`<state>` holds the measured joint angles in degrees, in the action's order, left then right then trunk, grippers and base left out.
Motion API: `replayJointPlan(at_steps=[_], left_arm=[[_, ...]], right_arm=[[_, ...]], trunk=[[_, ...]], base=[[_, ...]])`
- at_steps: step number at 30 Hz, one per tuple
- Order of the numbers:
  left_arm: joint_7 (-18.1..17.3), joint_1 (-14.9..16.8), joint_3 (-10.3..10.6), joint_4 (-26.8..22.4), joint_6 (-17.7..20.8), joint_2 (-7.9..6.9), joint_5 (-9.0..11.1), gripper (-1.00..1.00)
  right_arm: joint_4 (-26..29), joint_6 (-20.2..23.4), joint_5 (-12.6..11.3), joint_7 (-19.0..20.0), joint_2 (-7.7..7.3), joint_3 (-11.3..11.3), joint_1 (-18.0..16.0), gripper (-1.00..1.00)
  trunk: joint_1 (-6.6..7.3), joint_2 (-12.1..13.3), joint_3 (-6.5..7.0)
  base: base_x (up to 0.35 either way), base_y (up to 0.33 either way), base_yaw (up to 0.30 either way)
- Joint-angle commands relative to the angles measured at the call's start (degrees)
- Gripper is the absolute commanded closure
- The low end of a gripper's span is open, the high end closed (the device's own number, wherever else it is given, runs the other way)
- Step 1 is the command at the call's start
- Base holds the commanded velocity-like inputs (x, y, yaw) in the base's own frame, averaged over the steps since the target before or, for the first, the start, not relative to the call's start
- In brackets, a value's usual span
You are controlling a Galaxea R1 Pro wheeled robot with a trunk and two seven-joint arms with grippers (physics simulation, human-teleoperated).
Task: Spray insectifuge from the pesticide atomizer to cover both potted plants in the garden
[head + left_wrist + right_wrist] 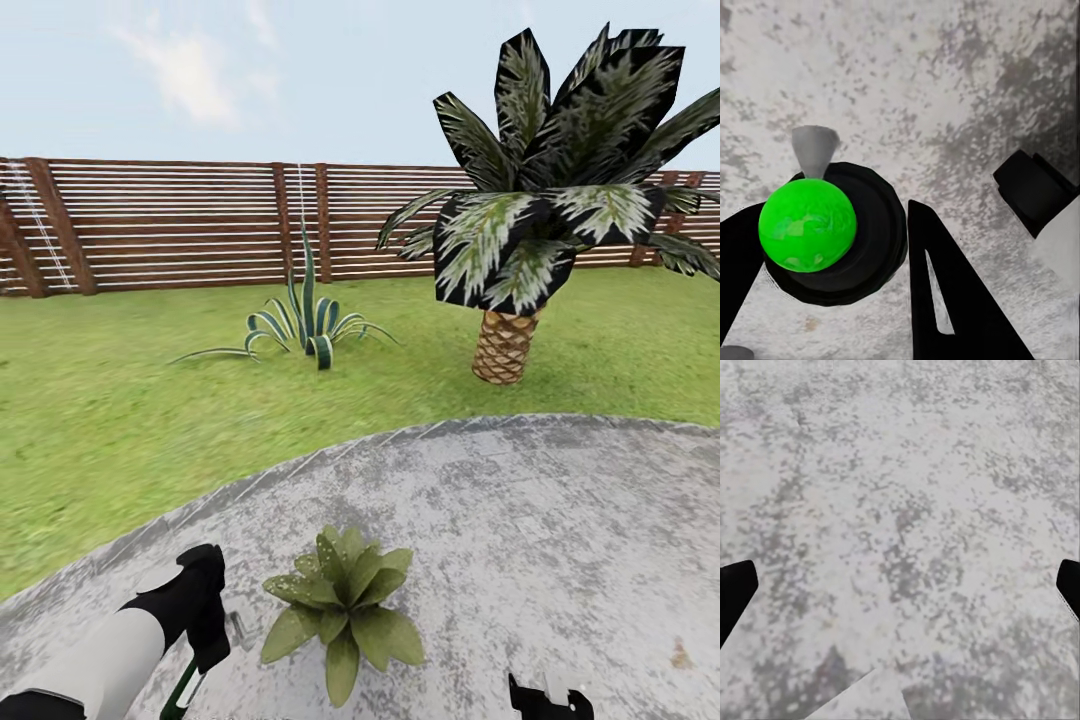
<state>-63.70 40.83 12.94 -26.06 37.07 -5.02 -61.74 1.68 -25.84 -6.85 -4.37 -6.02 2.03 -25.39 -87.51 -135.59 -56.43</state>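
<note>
Left gripper (832,262) clasps the atomizer (808,225) beside 1 potted plant (343,608).

Round grey mottled patio (520,520) carries one potted plant (345,600) near its front edge; surrounding lawn (120,400) bears a striped agave (305,325) and a palm (505,345).

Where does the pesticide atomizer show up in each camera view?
Head view: atomizer at bottom left, beside the potted plant.
Left wrist view: its green top, centre-left, inside the left gripper.
Right wrist view: mottled patio paving, the landmark all views share.
</note>
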Motion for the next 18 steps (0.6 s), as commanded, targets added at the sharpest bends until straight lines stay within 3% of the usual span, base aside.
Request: replayJointPlan(at_steps=[1, 7, 18], left_arm=[[-0.4, 0.0, 0.2, -0.1, 0.5, -0.06, -0.1, 1.00], [2.3, 0.0, 0.1, 0.2, 0.5, 0.10, -0.1, 1.00], [2.4, -0.1, -0.5, 0.7, 0.5, 0.23, 0.1, 1.00]], right_arm=[[0.0, -0.2, -0.5, 0.1, -0.03, 0.3, 0.0, -1.00], [0.1, -0.2, -0.5, 0.1, -0.31, 0.2, 0.0, -1.00], [0.1, -0.2, -0.5, 0.1, -0.31, 0.2, 0.0, -1.00]], trunk=[[0.01, 0.0, -0.06], [0.01, 0.0, -0.06], [0.01, 0.0, -0.06]], base=[[0.008, -0.271, 0.275], [-0.043, -0.164, 0.075], [-0.001, -0.012, 0.239]])
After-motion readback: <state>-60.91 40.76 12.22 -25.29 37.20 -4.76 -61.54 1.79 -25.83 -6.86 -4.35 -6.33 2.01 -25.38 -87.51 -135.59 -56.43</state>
